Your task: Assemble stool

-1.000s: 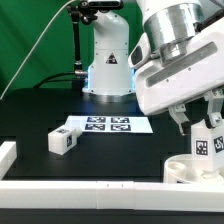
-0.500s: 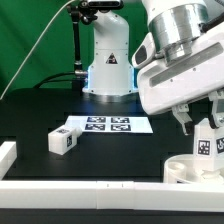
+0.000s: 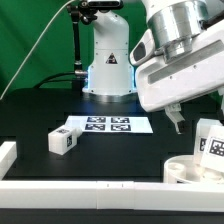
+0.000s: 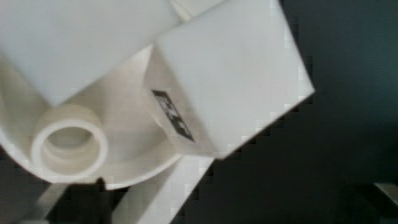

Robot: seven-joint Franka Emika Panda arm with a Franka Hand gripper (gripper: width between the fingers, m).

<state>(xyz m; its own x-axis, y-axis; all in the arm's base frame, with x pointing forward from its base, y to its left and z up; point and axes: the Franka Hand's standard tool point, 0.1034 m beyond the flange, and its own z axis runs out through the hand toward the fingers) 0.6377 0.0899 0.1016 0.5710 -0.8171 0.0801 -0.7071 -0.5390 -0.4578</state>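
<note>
The claw (image 3: 195,118) hangs at the exterior view's right; it grips nothing. Just below it a leg (image 3: 211,146) leans tilted over the seat (image 3: 183,170). A second leg (image 3: 62,141) lies well apart on the counter (image 3: 40,112).

A green backdrop (image 3: 30,45) hangs behind my black table (image 3: 35,115). The marker board (image 3: 105,125) lies flat on it, and a white border rail (image 3: 80,191) lines its near edge.
</note>
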